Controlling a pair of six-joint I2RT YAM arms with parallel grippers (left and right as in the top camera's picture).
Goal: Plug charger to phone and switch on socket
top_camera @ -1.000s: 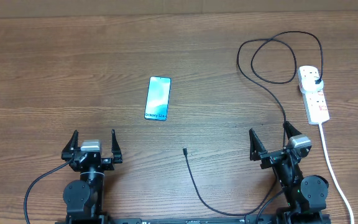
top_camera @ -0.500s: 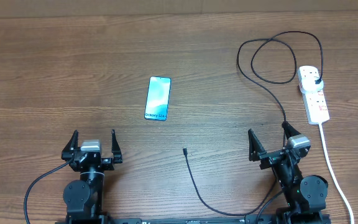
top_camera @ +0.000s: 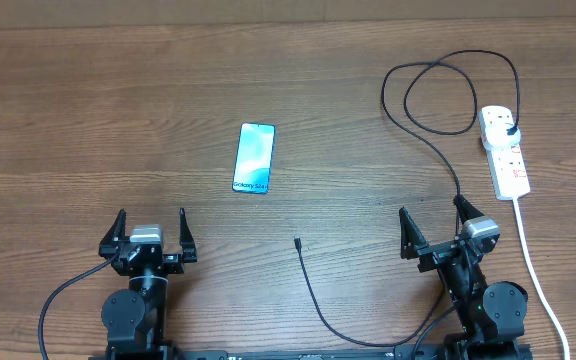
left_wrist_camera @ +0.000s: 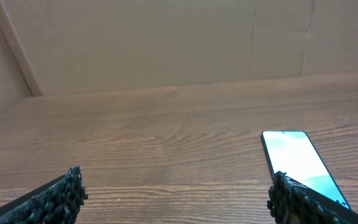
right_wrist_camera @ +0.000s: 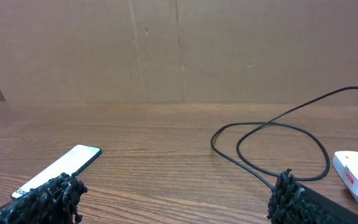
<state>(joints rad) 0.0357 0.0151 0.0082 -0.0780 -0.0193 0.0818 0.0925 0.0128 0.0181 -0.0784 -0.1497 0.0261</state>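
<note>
Though a second had passed, almost nothing had changed: the right arm had shifted by a hair and every object lay where it had been, so the task had not really begun.

The left claw [top_camera: 151, 215] hung well above the tabletop [top_camera: 88, 100] with its fingers spread as wide as they go and nothing between them. The phone [top_camera: 254, 158] lay flat ahead of it and off to its right, screen up and lit, well apart from the fingers.

Between the two claws lay the charger [top_camera: 313, 295], its connector tip [top_camera: 297, 241] loose on the wood, pointing roughly toward the phone but well short of it.

The right claw [top_camera: 430, 207] was likewise fully open and empty. The black cable ran close by its outer finger, looped ahead of it, and ended at the plug [top_camera: 509, 130], which appeared seated in the far end of the socket [top_camera: 505, 150], ahead and to its right. The white cord [top_camera: 533, 270] trailed back past that claw.

Judging by this, the connector tip had yet to be picked up, and neither the plugging nor the switching had been done.
</note>
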